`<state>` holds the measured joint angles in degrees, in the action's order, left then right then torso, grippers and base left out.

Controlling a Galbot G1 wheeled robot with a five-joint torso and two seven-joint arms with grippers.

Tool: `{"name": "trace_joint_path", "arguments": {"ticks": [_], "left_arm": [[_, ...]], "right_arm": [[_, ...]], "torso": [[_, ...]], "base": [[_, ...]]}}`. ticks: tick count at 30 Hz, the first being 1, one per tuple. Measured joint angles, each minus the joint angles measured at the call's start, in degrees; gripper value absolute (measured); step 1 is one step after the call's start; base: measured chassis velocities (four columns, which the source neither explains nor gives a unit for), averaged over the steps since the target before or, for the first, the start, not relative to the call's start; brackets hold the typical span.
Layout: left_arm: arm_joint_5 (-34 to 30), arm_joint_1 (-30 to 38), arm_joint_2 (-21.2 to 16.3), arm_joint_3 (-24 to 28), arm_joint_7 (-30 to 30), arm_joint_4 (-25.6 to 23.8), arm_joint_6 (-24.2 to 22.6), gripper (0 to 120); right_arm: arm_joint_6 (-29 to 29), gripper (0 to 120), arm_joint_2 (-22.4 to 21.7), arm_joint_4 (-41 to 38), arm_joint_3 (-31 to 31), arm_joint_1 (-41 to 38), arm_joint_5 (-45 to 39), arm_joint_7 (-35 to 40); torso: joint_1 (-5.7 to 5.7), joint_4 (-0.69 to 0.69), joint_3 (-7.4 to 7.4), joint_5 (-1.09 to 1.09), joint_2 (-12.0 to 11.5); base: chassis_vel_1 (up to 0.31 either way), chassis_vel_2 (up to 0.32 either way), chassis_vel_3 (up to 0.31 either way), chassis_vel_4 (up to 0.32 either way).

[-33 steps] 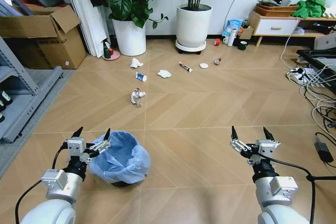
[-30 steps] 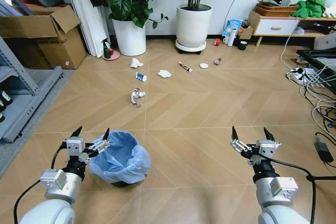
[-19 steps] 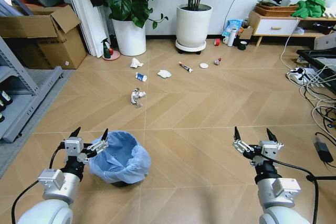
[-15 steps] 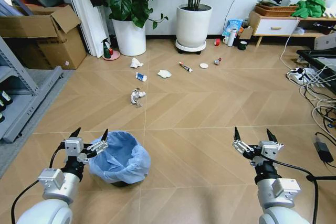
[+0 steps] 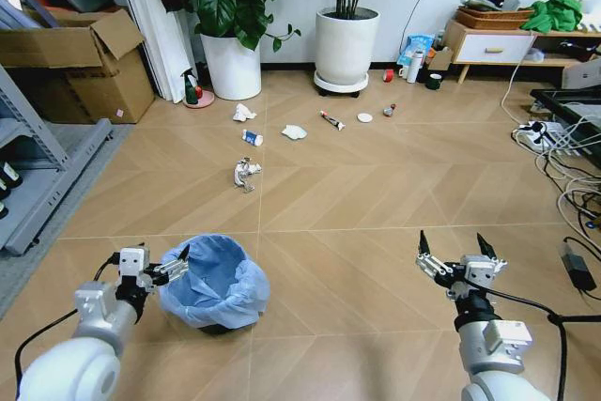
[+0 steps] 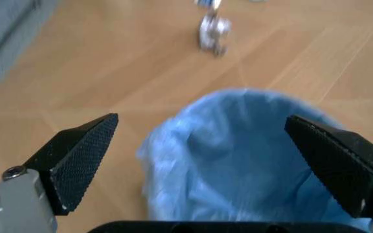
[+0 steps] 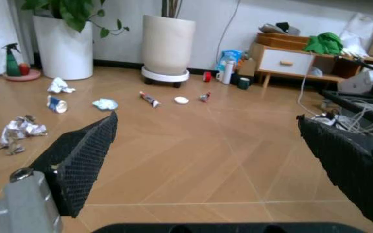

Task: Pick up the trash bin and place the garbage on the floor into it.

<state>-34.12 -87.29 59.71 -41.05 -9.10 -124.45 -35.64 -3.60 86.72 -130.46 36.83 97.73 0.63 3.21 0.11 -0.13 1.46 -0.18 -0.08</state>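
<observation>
The robot is at the first step, reaching for the small round dark trash bin lined with crinkly light-blue plastic (image 5: pixel 214 279), which stands on the tan chevron-pattern wood-look floor (image 5: pixel 357 194) just in front of its left side. The left gripper (image 5: pixel 155 269) hangs at the bin's near-left rim with its two black fingers spread wide; in the left wrist view the fingers stand to either side of the blue-lined bin mouth (image 6: pixel 251 160), not yet touching it. By my reckoning the next move calls for bringing one finger inside the liner and one outside, then pinching the rim firmly, since the loose plastic could slip.

The right gripper (image 5: pixel 454 255) waits over bare floor well off to the right, its fingers also spread.

The bin looks empty: I see nothing but blue plastic inside. The scattered garbage lies farther out: a crumpled silvery-white paper wad (image 5: pixel 246 174) nearest, a blue-white wrapper (image 5: pixel 253 138), a thin tube (image 5: pixel 331 120) and a small white disc (image 5: pixel 364 117) beyond.
</observation>
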Motion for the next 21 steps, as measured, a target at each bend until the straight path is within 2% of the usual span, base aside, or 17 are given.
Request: {"name": "trace_joint_path", "arguments": {"ticks": [2,7,10,21], "left_arm": [[-4.1,2.5,-2.1,0.4,-1.9,2.8,-3.1,100],[-5.6,4.4,-3.5,1.4,-2.3,5.4,-4.2,100],[-7.4,8.4,-5.3,5.6,-2.7,10.0,-5.4,100],[-6.8,14.5,-5.8,9.4,0.0,19.3,-6.7,100]], "right_arm": [[0.0,100,-0.6,0.8,-0.4,-0.7,-0.4,0.0],[-0.1,100,-1.0,1.7,-0.8,-1.4,-0.8,0.0],[0.0,100,-0.6,2.4,-0.6,-1.2,-1.0,0.0],[0.5,100,2.0,3.9,-1.4,-2.0,-1.1,0.3]], "torso": [[0.00,0.00,0.00,0.01,0.0],[0.00,0.02,0.00,0.00,0.0],[0.00,-0.01,0.00,0.00,0.0],[0.00,0.00,0.00,0.00,0.0]], "base": [[0.000,0.000,0.000,0.000],[0.000,0.000,0.000,0.000],[0.000,0.000,0.000,0.000],[0.000,0.000,0.000,0.000]]}}
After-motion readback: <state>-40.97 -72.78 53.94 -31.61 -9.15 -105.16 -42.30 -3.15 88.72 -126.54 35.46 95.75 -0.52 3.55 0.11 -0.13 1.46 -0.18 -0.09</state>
